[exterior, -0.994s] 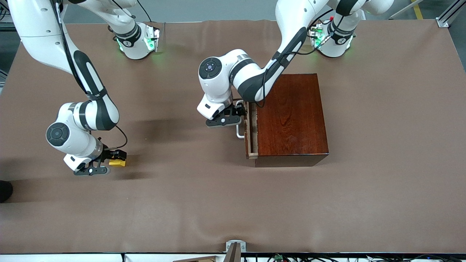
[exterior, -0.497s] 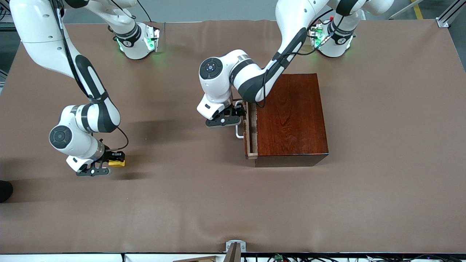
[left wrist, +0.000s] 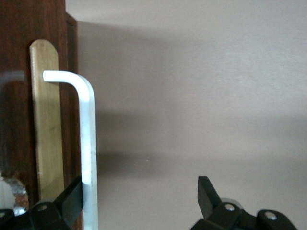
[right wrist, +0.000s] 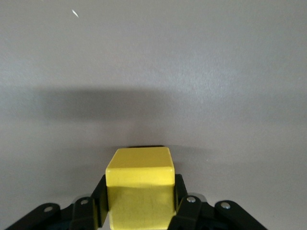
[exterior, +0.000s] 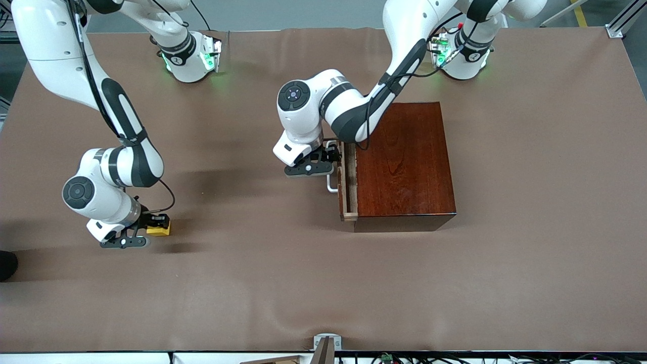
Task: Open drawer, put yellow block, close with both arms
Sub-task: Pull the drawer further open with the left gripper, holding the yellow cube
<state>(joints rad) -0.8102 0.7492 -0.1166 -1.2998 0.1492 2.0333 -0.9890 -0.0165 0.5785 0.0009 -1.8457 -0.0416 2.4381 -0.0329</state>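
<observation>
Surface (exterior: 530, 263) is a wide table under a brown cloth, wrinkled along the edges, with soft arm shadows across it. Grey floor shows above it, a yellow floor line and an aluminium frame post (exterior: 624, 17) at the left arm's corner. Cables and a small metal bracket (exterior: 327, 344) sit at the edge nearest the camera. A dark object (exterior: 7, 265) pokes in at the right arm's end.

Box (exterior: 404, 167), glossy reddish-brown, stands toward the left arm's end. Drawer (exterior: 349, 184) is out only a sliver, light wood rim showing, white handle (exterior: 331, 182) on its front. Left pincer (exterior: 323, 161) is at the handle, fingers spread; in the left wrist view one finger (left wrist: 72, 201) is by the handle bar (left wrist: 88, 153) and the other (left wrist: 208, 196) stands well apart, so it is released, not gripping.

Block (exterior: 158, 230), yellow, is toward the right arm's end of the surface, well apart from the box, nearer to the camera than the box's middle. Right pincer (exterior: 151, 227) is clenched on it; the right wrist view shows both fingers (right wrist: 184, 203) pressed against the sides of the block (right wrist: 140, 189). Cannot tell whether the block touches the cloth or is just off it.

Two green-lit bases (exterior: 194, 58) stand along the surface's edge farthest from the camera.
</observation>
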